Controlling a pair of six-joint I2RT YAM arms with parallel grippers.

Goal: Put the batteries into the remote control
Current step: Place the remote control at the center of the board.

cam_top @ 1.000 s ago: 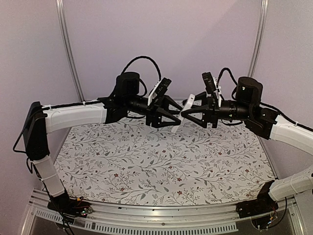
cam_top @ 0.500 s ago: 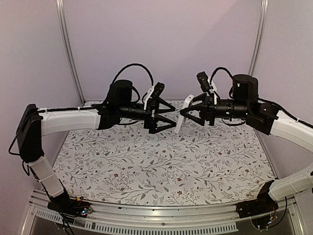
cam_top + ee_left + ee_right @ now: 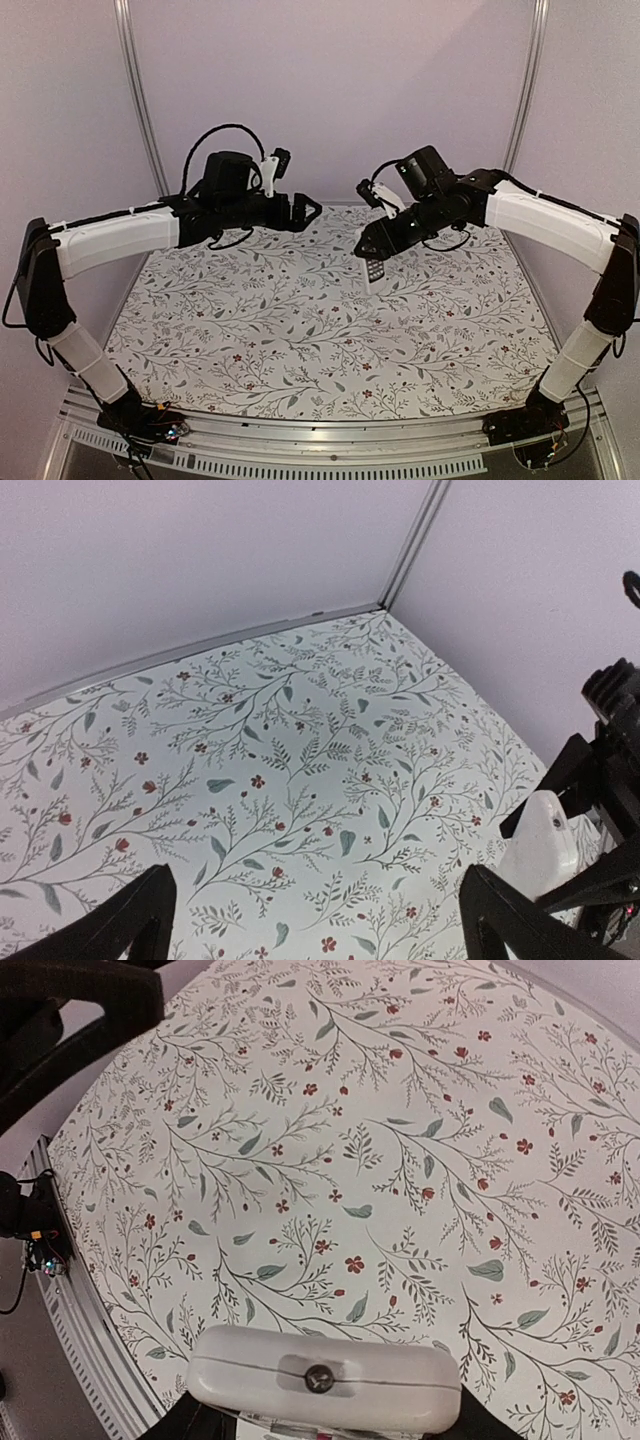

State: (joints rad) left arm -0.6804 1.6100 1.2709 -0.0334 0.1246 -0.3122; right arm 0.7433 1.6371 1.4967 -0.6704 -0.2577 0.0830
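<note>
- The left arm [image 3: 120, 235] reaches out above the far left part of the bench [image 3: 300, 340]
- The left jaws stand wide open with nothing between them; in the left wrist view their two black fingertips [image 3: 130, 920] sit far apart at the bottom corners
- The right arm [image 3: 540, 215] comes in from the right and bends down over the far middle of the bench
- The right jaws are closed on the remote control [image 3: 372, 265], gripping it near its upper end
- The remote control hangs in the air above the flowered bench top, lower end down and slightly tilted, with its dark button face toward the top camera
- In the right wrist view its rounded white end, with a small screw in the middle, lies along the bottom edge
- The left jaws and the remote control are well apart, facing each other across a gap
</note>
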